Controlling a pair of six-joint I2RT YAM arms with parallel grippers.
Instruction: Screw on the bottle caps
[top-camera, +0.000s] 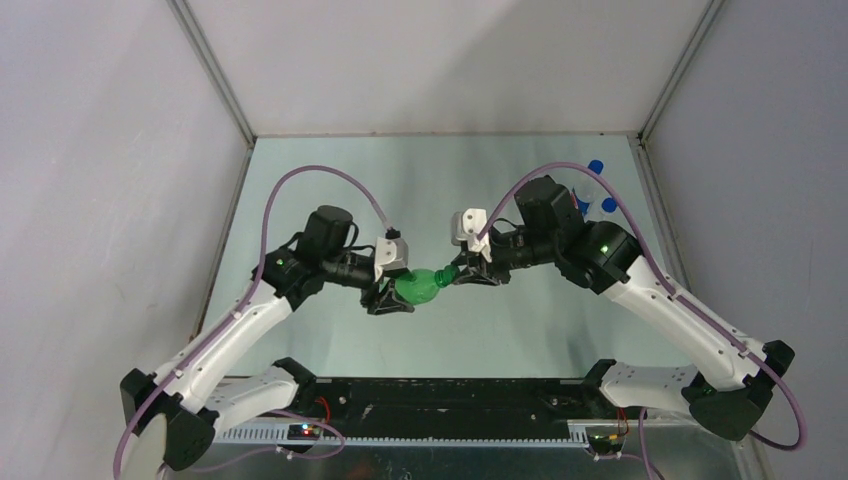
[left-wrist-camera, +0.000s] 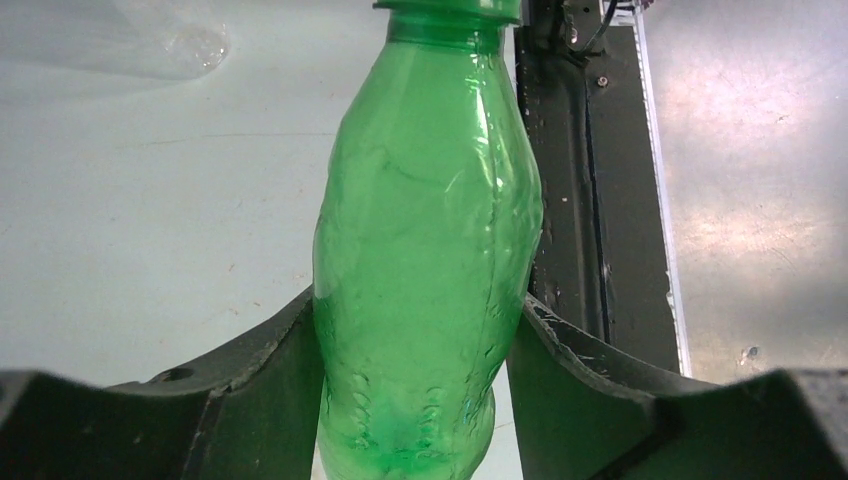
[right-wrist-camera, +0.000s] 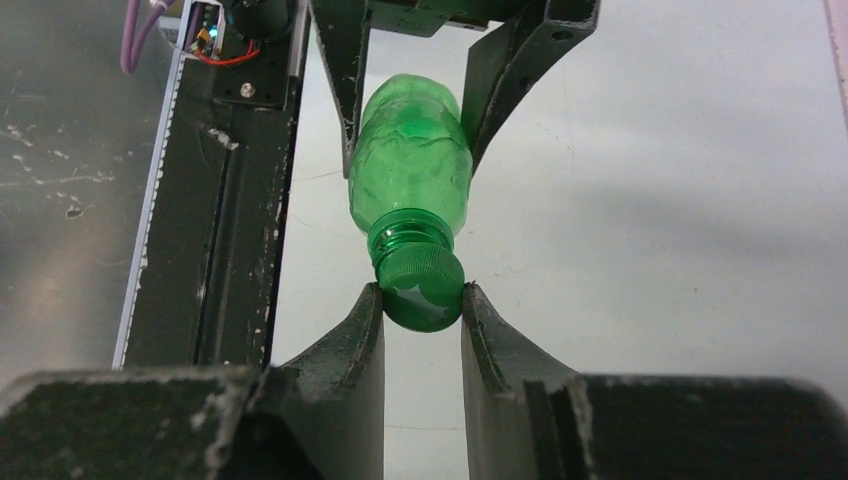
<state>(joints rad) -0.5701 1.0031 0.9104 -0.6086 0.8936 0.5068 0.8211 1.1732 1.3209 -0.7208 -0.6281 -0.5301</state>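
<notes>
The translucent green bottle (top-camera: 422, 285) hangs on its side above the table between both arms. My left gripper (top-camera: 392, 298) is shut on its body; in the left wrist view the bottle (left-wrist-camera: 425, 260) fills the gap between the fingers (left-wrist-camera: 260, 370). My right gripper (top-camera: 468, 273) is shut on the dark green cap (right-wrist-camera: 420, 287), which sits on the bottle's neck (right-wrist-camera: 400, 236). The cap shows pinched between the right fingertips (right-wrist-camera: 368, 310). The white cap is out of view. A clear, colourless bottle shape (left-wrist-camera: 150, 45) lies on the table at the upper left of the left wrist view.
Blue-capped clear bottles (top-camera: 598, 190) lie at the far right of the table, behind the right arm. A black rail (top-camera: 450, 395) runs along the near edge between the arm bases. Metal frame posts rise at the back corners.
</notes>
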